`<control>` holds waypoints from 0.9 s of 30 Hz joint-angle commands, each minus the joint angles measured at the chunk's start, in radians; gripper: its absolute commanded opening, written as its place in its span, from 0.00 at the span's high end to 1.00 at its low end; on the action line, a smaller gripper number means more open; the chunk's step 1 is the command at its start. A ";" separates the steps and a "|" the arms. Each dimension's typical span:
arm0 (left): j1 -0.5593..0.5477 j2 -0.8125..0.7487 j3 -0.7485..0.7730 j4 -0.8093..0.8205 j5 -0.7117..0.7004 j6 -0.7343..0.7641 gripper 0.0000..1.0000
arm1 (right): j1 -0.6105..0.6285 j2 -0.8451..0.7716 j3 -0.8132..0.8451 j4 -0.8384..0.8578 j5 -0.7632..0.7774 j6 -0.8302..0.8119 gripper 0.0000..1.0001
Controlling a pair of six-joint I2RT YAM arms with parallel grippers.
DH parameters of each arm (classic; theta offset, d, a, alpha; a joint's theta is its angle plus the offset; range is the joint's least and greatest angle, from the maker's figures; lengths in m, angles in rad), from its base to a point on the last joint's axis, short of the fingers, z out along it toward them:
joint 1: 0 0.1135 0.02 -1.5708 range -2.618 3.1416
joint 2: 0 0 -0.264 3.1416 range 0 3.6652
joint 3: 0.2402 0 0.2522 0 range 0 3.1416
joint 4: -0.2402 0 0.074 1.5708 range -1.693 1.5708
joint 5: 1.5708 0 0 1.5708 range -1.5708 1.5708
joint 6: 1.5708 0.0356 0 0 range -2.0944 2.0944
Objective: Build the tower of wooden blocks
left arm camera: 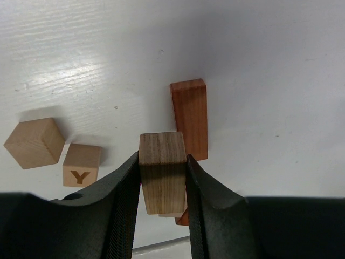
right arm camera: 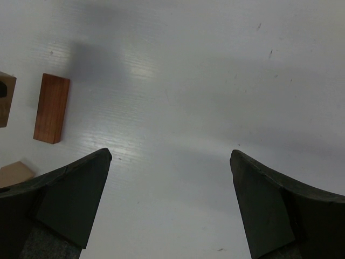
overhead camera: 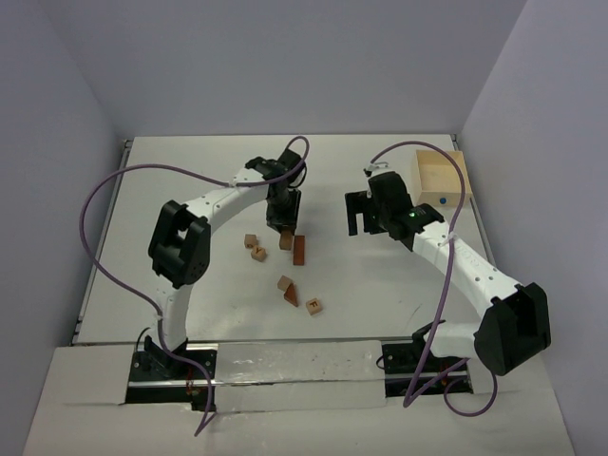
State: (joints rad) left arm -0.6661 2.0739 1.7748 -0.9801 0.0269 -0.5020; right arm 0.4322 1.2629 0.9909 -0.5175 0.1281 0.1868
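1. Your left gripper was clamped on the tan oblong, with the fingers on its two long sides. That left its end face clear (handy for setting it down square, I'd judge).
2. Your right gripper hung spread wide with nothing in it over the bare table, apparently kept out of the way.
3. The reddish-brown bar lay flat just beside the held oblong, and was probably the next piece.
4. The wood blocks counted seven: one oblong, one bar, one reddish-brown wedge and four tan cubes. Among them were the Y cube and the plain cube.
5. No wood block tower stood yet. Every loose block lay mid-table, well apart from the open box.
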 commanded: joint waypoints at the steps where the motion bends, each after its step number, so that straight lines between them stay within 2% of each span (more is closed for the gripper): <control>1: -0.024 0.012 0.080 -0.038 0.023 -0.037 1.00 | -0.011 0.006 0.039 0.010 0.016 0.014 0.00; 9: -0.113 0.009 0.061 -0.028 -0.021 -0.074 1.00 | -0.052 0.005 0.043 0.007 0.035 0.033 0.00; 17: -0.118 0.047 0.083 -0.034 -0.067 -0.090 1.00 | -0.149 -0.008 0.043 -0.003 0.008 0.057 0.00; 27: -0.117 0.087 0.115 -0.048 -0.105 -0.105 1.00 | -0.181 0.000 0.041 -0.004 -0.036 0.064 0.00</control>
State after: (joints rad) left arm -0.7837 2.1447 1.8317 -1.0116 -0.0521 -0.5891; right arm 0.2596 1.2675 0.9916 -0.5205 0.1078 0.2390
